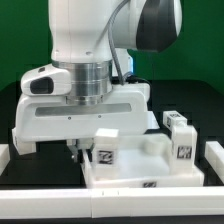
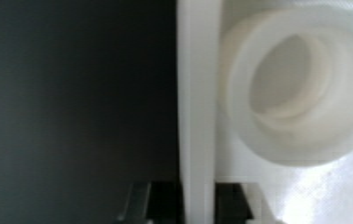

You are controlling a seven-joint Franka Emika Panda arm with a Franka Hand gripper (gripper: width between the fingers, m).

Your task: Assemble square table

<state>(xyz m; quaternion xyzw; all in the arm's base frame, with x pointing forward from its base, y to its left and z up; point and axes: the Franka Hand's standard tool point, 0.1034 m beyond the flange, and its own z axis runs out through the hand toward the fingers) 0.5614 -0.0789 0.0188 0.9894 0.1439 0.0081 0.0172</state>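
Gripper (image 2: 194,198) pinches the square tabletop (image 2: 283,182) by its thin edge beside a corner hole (image 2: 315,85), presumably to reposition it.

The square table (image 2: 226,40) (badly blurred) overruns the wrist view's frame.

This is a robotics lab bench, laid out for recorded trials rather than everyday work. In the exterior view a plain green backdrop (image 1: 20,40) screens off the room behind, running from nine o'clock over to three. The work surface is a matt black table (image 1: 25,100), fenced by a white rail (image 1: 40,190) along six o'clock and a white block (image 1: 214,160) at four. A white industrial robot arm (image 1: 85,40) fills twelve o'clock. The loose white plastic parts carry black-and-white square tags: a stubby leg (image 1: 105,152) near the centre, a second leg (image 1: 183,146) at three o'clock.
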